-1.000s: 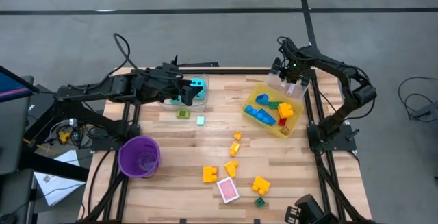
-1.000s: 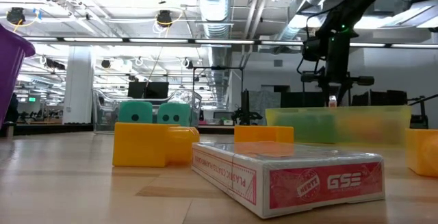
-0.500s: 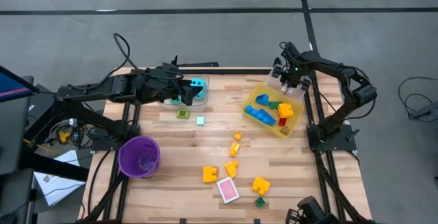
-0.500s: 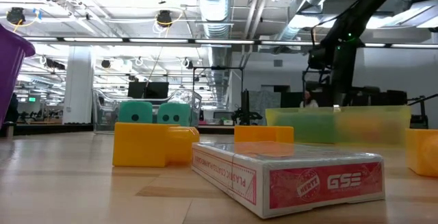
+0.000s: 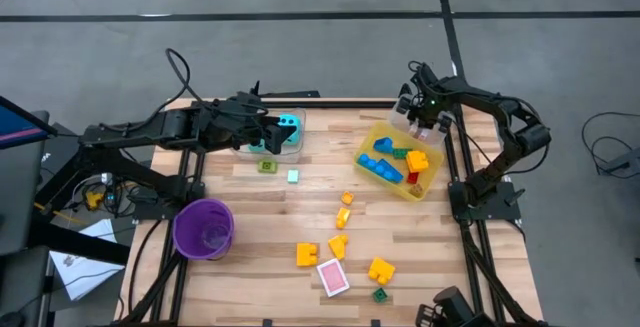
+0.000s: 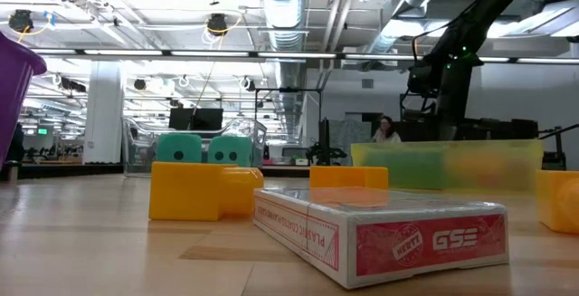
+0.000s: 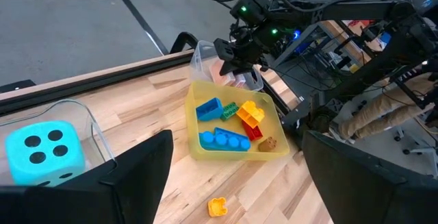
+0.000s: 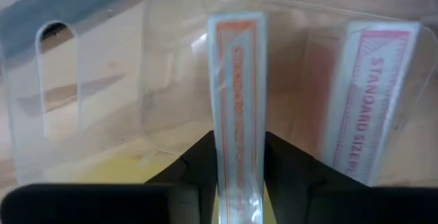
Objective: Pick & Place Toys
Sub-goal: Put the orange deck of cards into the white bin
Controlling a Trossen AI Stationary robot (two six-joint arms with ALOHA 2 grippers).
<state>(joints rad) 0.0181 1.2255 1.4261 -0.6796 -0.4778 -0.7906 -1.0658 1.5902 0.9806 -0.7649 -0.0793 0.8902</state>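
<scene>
At the table's far right corner my right gripper (image 5: 421, 119) points down into a clear container (image 8: 102, 80), shut on a pink card pack (image 8: 236, 94). A second card pack (image 8: 369, 94) stands beside it in that container. Next to it, the yellow bin (image 5: 400, 159) holds blue, green, yellow and red bricks. At the far left my left gripper (image 7: 239, 183) hovers open and empty by a clear tub (image 5: 275, 147) that holds a cyan die (image 5: 289, 124). Loose yellow bricks (image 5: 307, 254) and another card pack (image 5: 333, 277) lie near the front edge. My right gripper pinches the card pack between its two fingers, one on each broad face (image 8: 236, 148). The fingers come from above and point down. The pack stands on edge inside the clear container. Whether its lower end rests on the container's floor, I cannot tell.
A purple cup (image 5: 204, 227) stands at the near left. Two small green bricks (image 5: 266, 166) lie in front of the clear tub. Orange bricks (image 5: 345, 199) dot the middle of the table. In the low view, the card pack (image 6: 389, 233) and a yellow brick (image 6: 194, 190) lie close to the camera.
My right gripper has sunk with the card pack into the clear container at the far right corner. In the low view the pack has sunk behind the yellow bin.
</scene>
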